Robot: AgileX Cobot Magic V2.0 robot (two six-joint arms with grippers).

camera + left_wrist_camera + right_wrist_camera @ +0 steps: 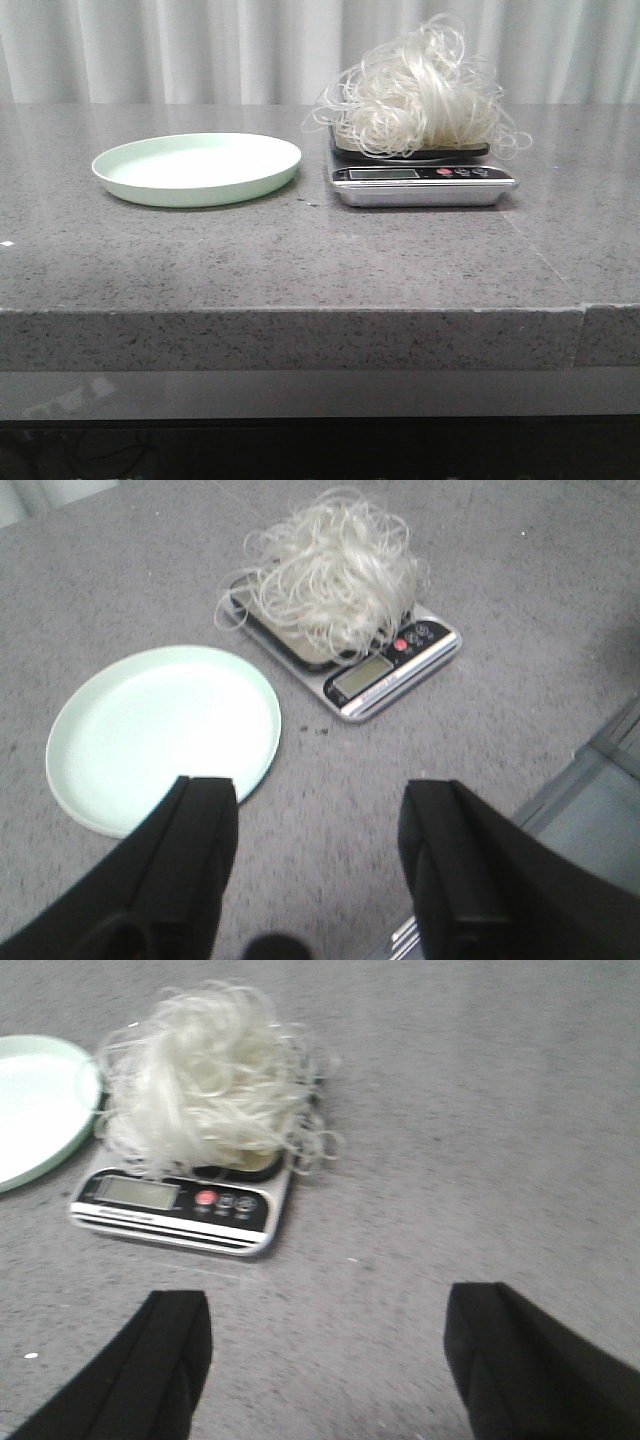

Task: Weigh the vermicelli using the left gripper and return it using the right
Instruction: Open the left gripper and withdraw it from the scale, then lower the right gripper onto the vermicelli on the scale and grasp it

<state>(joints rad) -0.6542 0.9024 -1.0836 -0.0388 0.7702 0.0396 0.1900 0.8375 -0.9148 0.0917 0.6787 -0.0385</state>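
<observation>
- Nearest the robot, both claws hang over bare countertop [300,260], holding nothing. The left gripper [318,865] has its jaws spread wide, and the right gripper [328,1360] is gaping too, with even more gap between its fingers.
- Looks to me like the weighing part is done and the step in hand is the return trip, so it's the right claw's job now. I'd come down over the middle of the nest with jaws wide, close deep enough to catch a good bundle of strands, and lift straight up so no loops snag the scale's edge.
- Further back on the left, the pale green plate [197,167] sits empty, just beside the scale but not touching it.
- To its right, the scale [422,180] carries the vermicelli [420,95], a fluffy heap with curls spilling past the platform edges. The display is too blurry to read, sorry.
- Those stray loops are what I'd watch, they could drag or drop off on the way over.
</observation>
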